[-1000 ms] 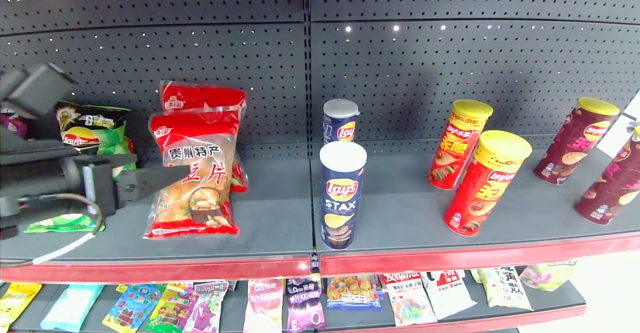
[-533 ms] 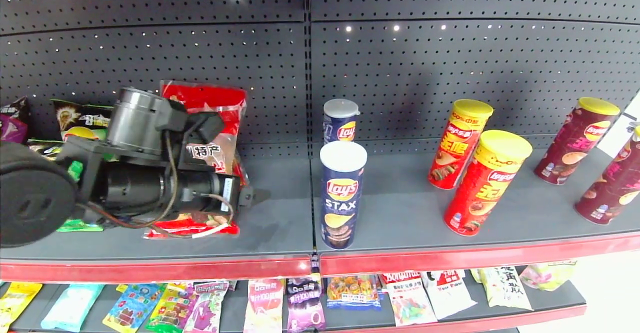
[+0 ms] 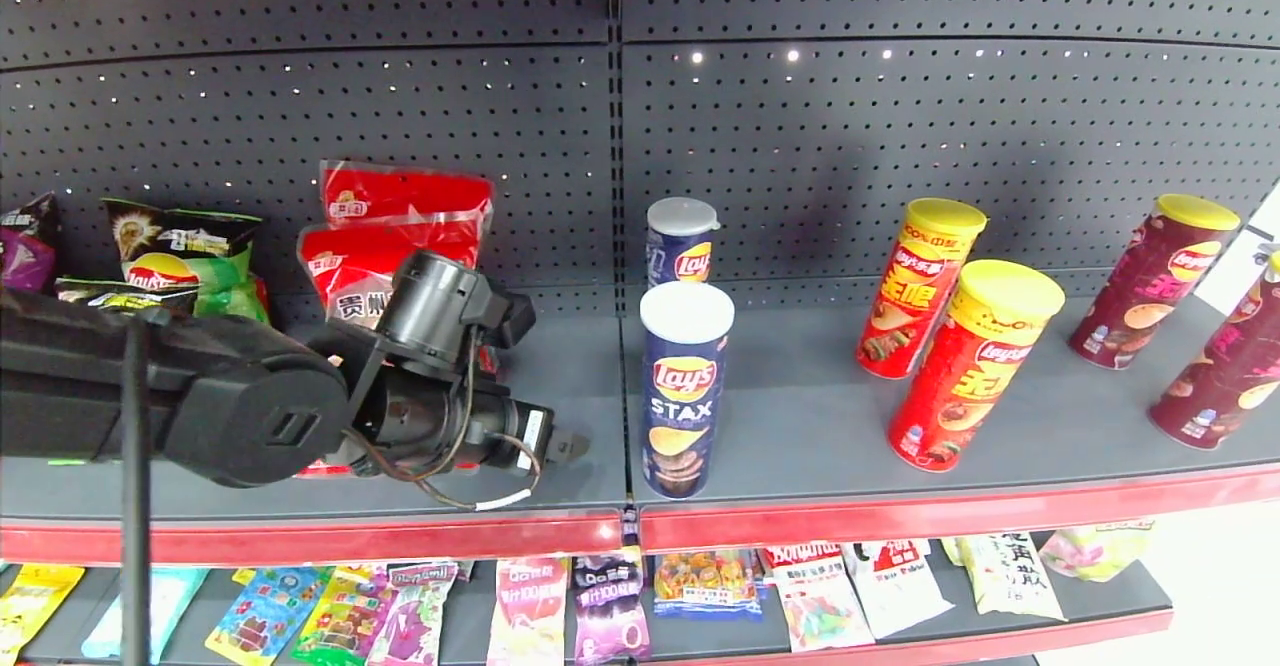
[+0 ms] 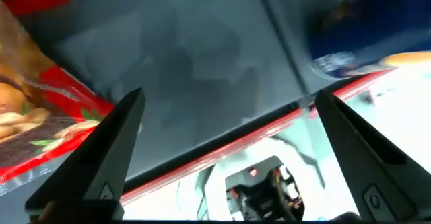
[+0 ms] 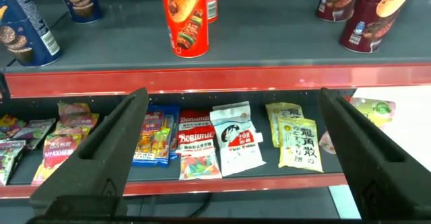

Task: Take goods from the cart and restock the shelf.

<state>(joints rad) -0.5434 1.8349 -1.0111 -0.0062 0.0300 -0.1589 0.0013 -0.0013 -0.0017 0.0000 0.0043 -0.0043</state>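
Between the left tool's (image 4: 230, 96) fingers nothing is held; the jaws are spread wide. The left tool is held just above the upper shelf (image 3: 800, 416) board, close to its red front edge (image 3: 800, 516), tip pointed at the blue cans.

Just behind the left tool, on its arm side, the front red snack bag (image 3: 350, 281) is propped on the board, partly hidden by the wrist. Whether it touches the tool can't be told. A back red snack bag (image 3: 410, 196) is leaned against the pegboard (image 3: 900, 126) behind it.

Just ahead of the tip, the front blue can (image 3: 685, 391) is stood upright at the shelf edge, apart from the tool. A rear blue can (image 3: 680, 236) is stood behind it. Farther out past the blue cans, two red-and-yellow cans (image 3: 975, 366) are seen, then two maroon cans (image 3: 1150, 281). Well back along the arm, green chip bags (image 3: 185, 256) are stacked against the pegboard.

The right tool (image 5: 232, 93) is also spread open and empty. It is held in front of the lower shelf (image 5: 202, 187), facing a row of flat snack sachets (image 5: 232, 143). Above that row, two red-and-yellow cans and the maroon cans are visible on the upper shelf.
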